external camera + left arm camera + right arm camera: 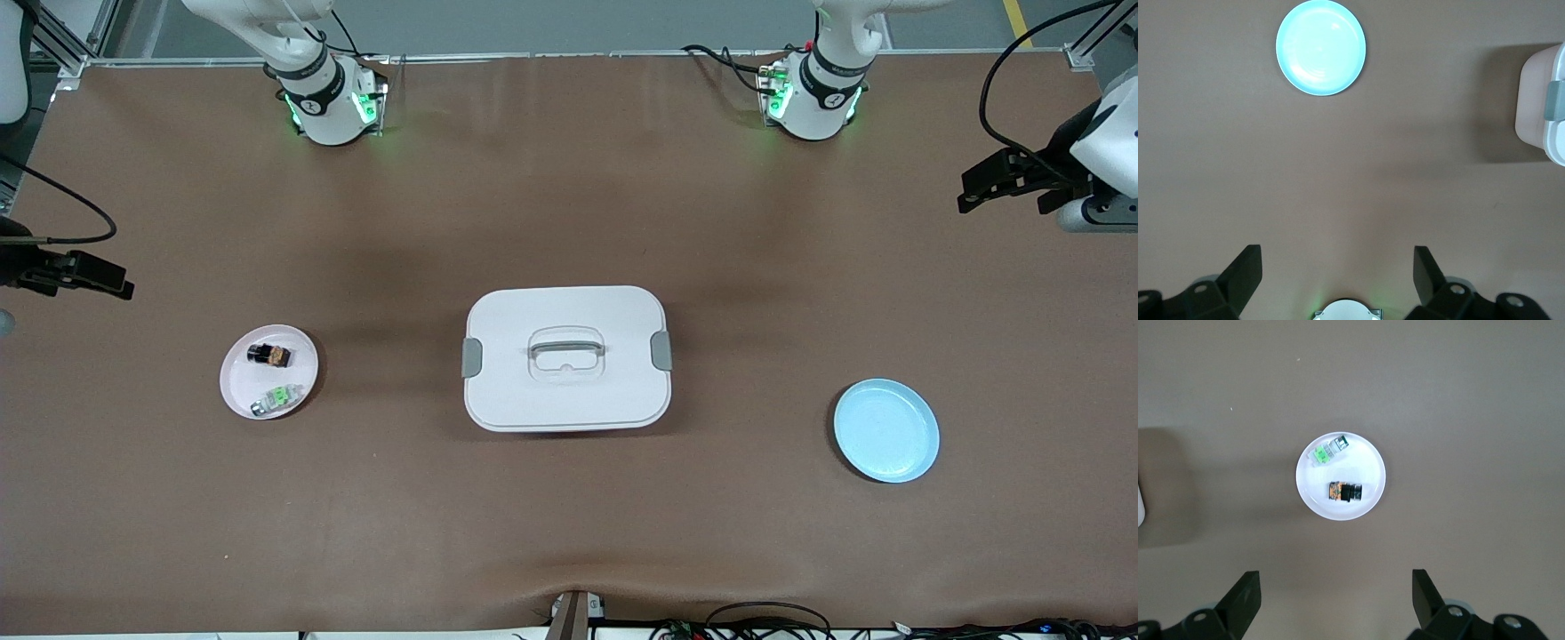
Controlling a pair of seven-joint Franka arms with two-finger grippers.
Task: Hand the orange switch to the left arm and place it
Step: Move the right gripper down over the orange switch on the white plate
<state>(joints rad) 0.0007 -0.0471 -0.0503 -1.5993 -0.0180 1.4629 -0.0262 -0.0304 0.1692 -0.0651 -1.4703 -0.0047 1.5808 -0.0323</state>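
Pink plate (233,378) holds orange switch (269,356) and green-part component (276,399).

box (1541,100) fully visible, both arms (1098,151) cut off

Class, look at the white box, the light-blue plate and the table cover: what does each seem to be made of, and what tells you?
Box: probably matte white plastic; rounded moulded corners, grey clips. Light-blue plate: likely glossy plastic or melamine; it shows highlights. Table cover: looks like brown leatherette or vinyl; soft sheen, puckered edge.
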